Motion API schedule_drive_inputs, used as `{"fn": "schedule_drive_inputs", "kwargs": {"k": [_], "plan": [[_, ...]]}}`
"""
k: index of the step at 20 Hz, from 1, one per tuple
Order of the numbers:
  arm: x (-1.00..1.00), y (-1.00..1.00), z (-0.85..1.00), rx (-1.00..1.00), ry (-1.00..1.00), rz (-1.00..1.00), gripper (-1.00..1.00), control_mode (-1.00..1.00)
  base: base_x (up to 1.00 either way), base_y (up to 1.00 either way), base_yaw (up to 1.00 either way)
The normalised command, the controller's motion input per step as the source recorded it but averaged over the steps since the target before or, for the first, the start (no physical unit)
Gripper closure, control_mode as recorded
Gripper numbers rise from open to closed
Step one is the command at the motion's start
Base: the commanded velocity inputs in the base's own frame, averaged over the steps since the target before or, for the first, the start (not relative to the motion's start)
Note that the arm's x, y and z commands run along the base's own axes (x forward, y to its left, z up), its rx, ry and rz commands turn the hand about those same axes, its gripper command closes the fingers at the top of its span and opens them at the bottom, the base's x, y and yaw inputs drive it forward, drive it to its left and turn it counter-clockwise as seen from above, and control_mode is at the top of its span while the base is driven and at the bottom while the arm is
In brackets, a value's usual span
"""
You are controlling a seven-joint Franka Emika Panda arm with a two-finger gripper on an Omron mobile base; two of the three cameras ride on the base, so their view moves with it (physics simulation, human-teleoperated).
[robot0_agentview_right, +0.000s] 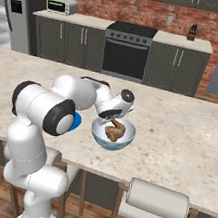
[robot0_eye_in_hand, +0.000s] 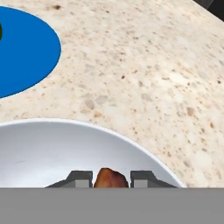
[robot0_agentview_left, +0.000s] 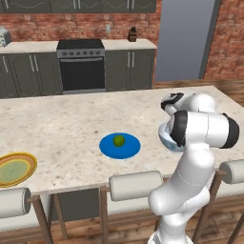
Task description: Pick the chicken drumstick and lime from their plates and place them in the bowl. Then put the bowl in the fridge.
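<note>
Nearest me, padded stools (robot0_agentview_right: 157, 200) line the counter's front edge, and the arm rises from among them. Just past that edge, right of the counter's middle, sits the bowl (robot0_agentview_right: 125, 138). The gripper (robot0_eye_in_hand: 111, 178) is down inside it, jaws closed on the brown drumstick (robot0_agentview_right: 114, 131), which sits between the two fingertips (robot0_eye_in_hand: 81, 178) above the bowl's pale inside.

Left of the bowl, near the front edge and apart from it, lies the blue plate (robot0_agentview_left: 129, 148) with the lime (robot0_agentview_left: 118, 140) resting at its centre. Well off toward the counter's left front corner lies the yellow plate (robot0_agentview_left: 27, 167), its green centre bare.

The speckled counter (robot0_agentview_right: 188, 130) stretches back bare beyond these. Across the floor behind it, a black oven (robot0_agentview_right: 127, 51) stands against the brick wall among dark cabinets, with a toaster oven (robot0_agentview_right: 61, 6) on the worktop to its left. The fridge (robot0_agentview_right: 7, 12) stands at the far left, its door open on white shelves.
</note>
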Motion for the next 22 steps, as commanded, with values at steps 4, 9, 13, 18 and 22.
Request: {"fn": "schedule_drive_inputs", "kwargs": {"k": [4, 9, 13, 18, 22], "plan": [[0.11, 0.00, 0.00, 0.06, -0.01, 0.04, 1.00, -1.00, 0.00, 0.00, 0.00], [0.08, 0.00, 0.00, 0.02, -0.01, 0.05, 1.00, -1.00, 0.00, 0.00, 0.00], [-0.09, -0.03, 0.00, 0.00, 0.00, 0.04, 1.00, -1.00, 0.00, 0.00, 0.00], [-0.24, 0.00, 0.02, 0.00, 0.00, 0.01, -1.00, -1.00, 0.00, 0.00, 0.00], [-0.27, 0.03, 0.11, 0.00, 0.00, 0.00, -1.00, -1.00, 0.00, 0.00, 0.00]]}}
